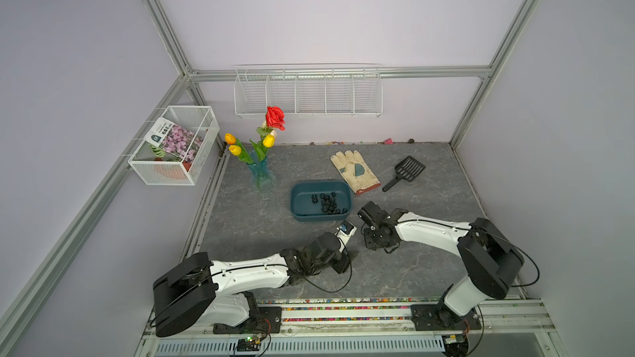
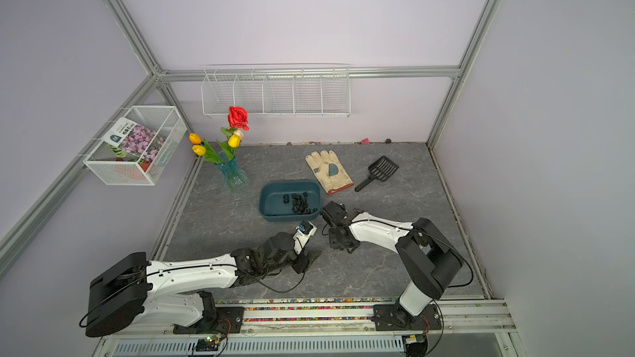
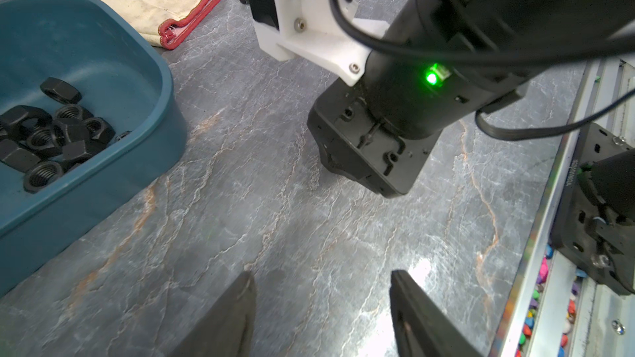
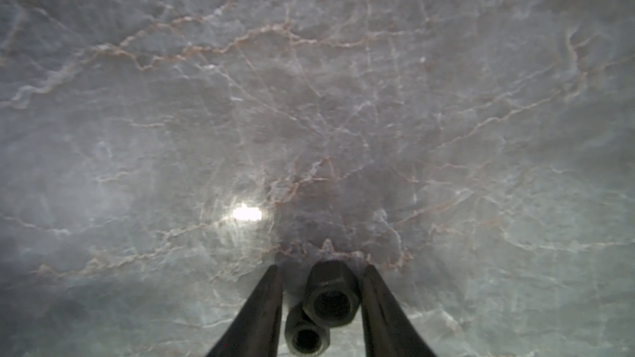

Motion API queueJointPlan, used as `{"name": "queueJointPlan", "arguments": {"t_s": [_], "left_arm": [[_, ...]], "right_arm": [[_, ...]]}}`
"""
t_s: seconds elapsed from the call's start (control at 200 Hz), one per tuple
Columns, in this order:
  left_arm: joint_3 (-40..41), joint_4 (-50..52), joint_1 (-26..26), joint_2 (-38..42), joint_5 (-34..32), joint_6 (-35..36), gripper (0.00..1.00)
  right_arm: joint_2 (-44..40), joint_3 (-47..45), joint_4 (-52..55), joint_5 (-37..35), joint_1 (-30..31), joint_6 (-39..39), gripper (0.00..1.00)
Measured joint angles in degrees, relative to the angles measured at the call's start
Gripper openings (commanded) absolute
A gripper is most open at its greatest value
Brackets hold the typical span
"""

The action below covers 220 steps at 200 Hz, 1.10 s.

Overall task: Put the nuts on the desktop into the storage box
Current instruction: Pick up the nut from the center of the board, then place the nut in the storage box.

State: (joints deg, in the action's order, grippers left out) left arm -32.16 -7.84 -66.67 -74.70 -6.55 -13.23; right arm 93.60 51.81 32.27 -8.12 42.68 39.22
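Top views both show the desktop (image 1: 261, 235), dark grey with pale veins, with the storage box (image 1: 321, 183) near its middle. Both arms reach in toward the box's near side. A heap of nuts (image 1: 326, 202) already lies inside the box.

The right arm is the nearer to what remains. Its wrist points down at the desktop just beside the box's near right corner. The left gripper (image 3: 321, 274) hangs close by, fingers spread with nothing between them.

In the right wrist view, the right gripper (image 4: 322, 267) straddles two loose nuts (image 4: 331, 295) that seem to rest on the desktop. They lie one behind the other along the line of the fingers, holes facing the camera. The fingers stand narrowly apart. A slit shows beside the nut nearer the tips, so I cannot tell whether they pinch yet.

From these nuts the box lies a short way off, toward the robot's left and farther from its base. Any carry would be brief, up and over the low wall.
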Motion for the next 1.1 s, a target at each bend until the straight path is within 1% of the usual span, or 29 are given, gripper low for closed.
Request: {"name": "queueJointPlan", "arguments": {"t_s": [0.565, 0.884, 1.099], "left_arm": [[0.0, -1.4, -0.1, 0.1, 0.0, -0.2, 0.65], [0.6, -2.3, -0.1, 0.5, -0.3, -0.4, 0.64], [2.3, -4.0, -0.1, 3.2, -2.6, -1.1, 0.64]], "right_arm": [[0.0, 0.0, 0.0, -0.4, 0.3, 0.5, 0.18], [0.1, 0.3, 0.3, -0.8, 0.4, 0.1, 0.17], [0.4, 4.8, 1.9, -0.9, 0.4, -1.3, 0.17]]}}
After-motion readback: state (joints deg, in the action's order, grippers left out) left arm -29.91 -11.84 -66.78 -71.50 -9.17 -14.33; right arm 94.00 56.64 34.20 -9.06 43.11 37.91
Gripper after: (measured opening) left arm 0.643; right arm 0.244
